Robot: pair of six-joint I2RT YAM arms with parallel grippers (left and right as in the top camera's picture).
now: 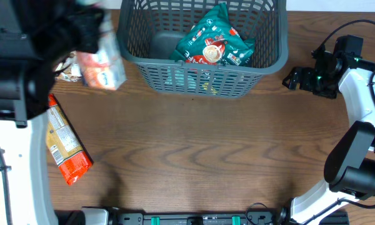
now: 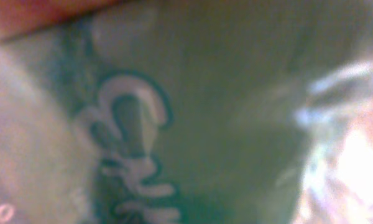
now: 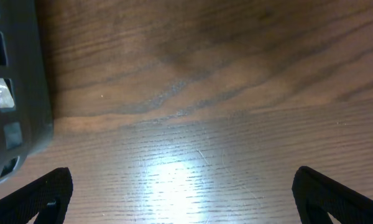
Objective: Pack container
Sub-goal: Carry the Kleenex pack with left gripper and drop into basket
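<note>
The dark grey slotted container (image 1: 269,62) stands at the back middle of the table. A green snack packet (image 1: 215,40) lies inside it. My left gripper (image 1: 87,28) is up at the back left, left of the container, shut on a pale orange-and-white snack packet (image 1: 101,65) that hangs blurred below it. The left wrist view is filled by blurred green packet surface (image 2: 193,112) with pale lettering; its fingers are hidden. My right gripper (image 1: 294,78) (image 3: 183,199) is open and empty, low over the bare wood just right of the container's corner (image 3: 15,93).
An orange and yellow snack packet (image 1: 65,147) lies on the table at the left. Part of another crinkled packet (image 1: 67,74) shows beside the held one. The table is brown wood (image 1: 200,150).
</note>
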